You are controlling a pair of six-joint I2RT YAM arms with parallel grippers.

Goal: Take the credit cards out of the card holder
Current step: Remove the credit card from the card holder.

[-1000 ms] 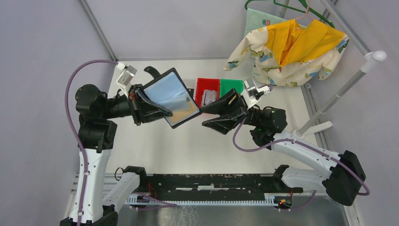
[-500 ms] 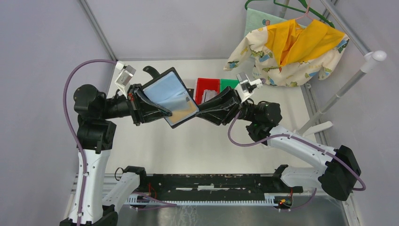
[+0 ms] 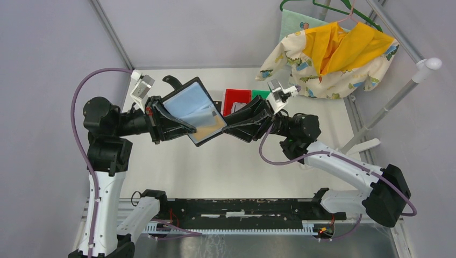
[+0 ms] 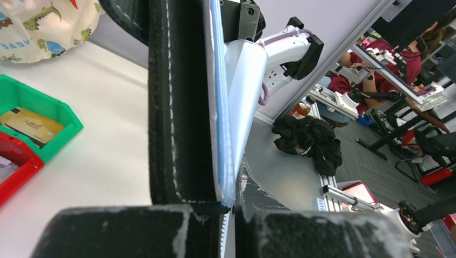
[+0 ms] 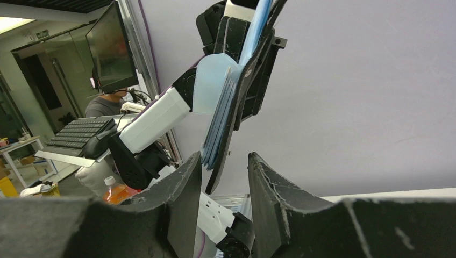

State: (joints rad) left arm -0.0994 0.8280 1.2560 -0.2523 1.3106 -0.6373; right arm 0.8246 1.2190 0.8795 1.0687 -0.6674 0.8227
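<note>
My left gripper is shut on the card holder and holds it open in the air, light blue-grey inside facing up, closure tab at the back. In the left wrist view the holder stands edge-on between the shut fingers. My right gripper is open at the holder's right corner. In the right wrist view the holder's edge hangs just beyond the parted fingertips. A tan-gold credit card lies in the green bin. I cannot tell whether cards sit in the holder.
A red bin and the green bin stand at the back of the table, partly hidden by my right gripper. A silvery card lies in the red bin. Baby clothes hang on a rack at the back right.
My right gripper has moved left and back, up to the holder's right corner, and its fingers have narrowed. The left gripper and the holder have stayed put.
</note>
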